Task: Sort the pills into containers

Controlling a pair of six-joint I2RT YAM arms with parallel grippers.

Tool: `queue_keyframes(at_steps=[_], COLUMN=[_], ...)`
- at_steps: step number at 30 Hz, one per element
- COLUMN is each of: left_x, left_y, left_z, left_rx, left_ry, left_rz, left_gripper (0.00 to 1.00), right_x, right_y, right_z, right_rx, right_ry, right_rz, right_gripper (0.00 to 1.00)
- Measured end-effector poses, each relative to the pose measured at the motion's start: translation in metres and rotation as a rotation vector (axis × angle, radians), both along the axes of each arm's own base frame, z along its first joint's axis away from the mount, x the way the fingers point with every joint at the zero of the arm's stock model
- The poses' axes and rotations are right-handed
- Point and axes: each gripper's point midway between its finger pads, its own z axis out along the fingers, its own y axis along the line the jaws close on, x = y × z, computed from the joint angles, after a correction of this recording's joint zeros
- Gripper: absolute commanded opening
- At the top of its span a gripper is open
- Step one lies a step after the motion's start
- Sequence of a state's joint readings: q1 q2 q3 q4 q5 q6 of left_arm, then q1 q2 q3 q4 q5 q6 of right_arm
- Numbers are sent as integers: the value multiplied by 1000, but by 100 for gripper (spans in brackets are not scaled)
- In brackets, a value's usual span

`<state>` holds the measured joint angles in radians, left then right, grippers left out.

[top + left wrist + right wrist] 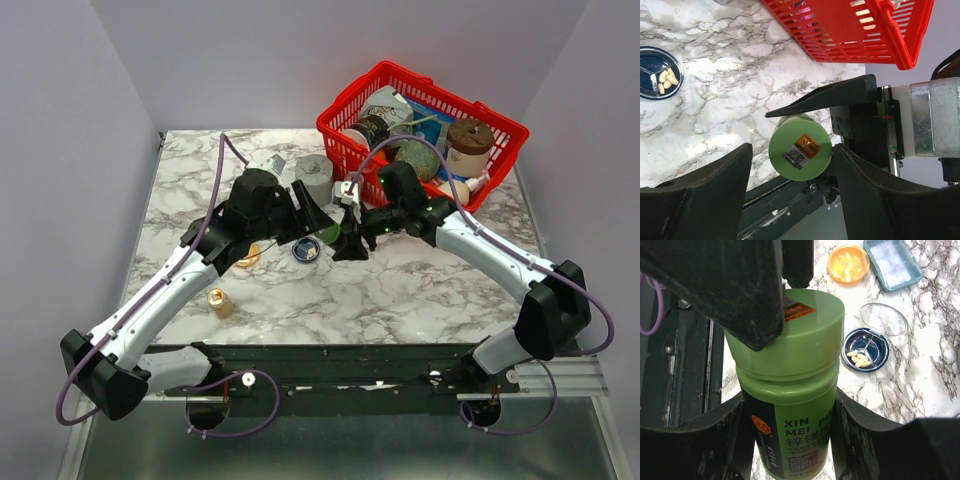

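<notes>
A green pill bottle (785, 390) stands upright in my right gripper (788, 405), whose fingers are shut on its labelled body. My left gripper (792, 150) straddles the bottle's green cap (800, 147). Its right finger touches the cap, while a gap shows at its left finger, so it is open. The dark blue container (865, 350) lies on the marble just beyond, holding several pale yellow pills (859, 359). The orange container (849, 263) sits farther off. From above, both grippers meet at the bottle (337, 236), with the blue container (306, 250) just to its left.
A red plastic basket (500, 130) of jars fills the back right. A grey round block (315, 175) stands behind the grippers. A clear lid (884, 318) and a teal tray (893, 262) lie by the dishes. A small amber bottle (218, 300) stands near the left arm.
</notes>
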<state>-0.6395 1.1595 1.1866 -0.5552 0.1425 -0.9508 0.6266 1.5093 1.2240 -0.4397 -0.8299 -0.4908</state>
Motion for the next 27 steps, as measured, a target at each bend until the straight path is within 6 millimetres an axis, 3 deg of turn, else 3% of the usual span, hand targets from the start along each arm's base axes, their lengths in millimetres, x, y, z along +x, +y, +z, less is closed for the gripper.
queue_keyframes(at_steps=[6, 10, 11, 14, 16, 17, 27], left_x=[-1, -3, -2, -2, -2, -2, -6], left_y=[-5, -10, -11, -13, -14, -14, -16], left_z=[-7, -10, -10, -10, -11, -11, -13], left_rx=[24, 38, 39, 44, 53, 56, 90], left_ry=[20, 24, 22, 17, 15, 13, -23], left_rz=[-15, -34, -38, -47, -53, -56, -180], left_gripper=[72, 60, 52, 39, 36, 29, 13], right_x=[0, 0, 0, 0, 1, 1, -3], right_y=[0, 0, 0, -1, -1, -1, -3], right_z=[-2, -2, -3, -4, -4, -4, -6], right_rx=[-5, -6, -8, -12, -14, -15, -19], right_ry=[6, 5, 6, 8, 9, 9, 26], right_rz=[-1, -1, -3, -5, -7, -8, 5], right_gripper=[19, 19, 19, 19, 19, 19, 19])
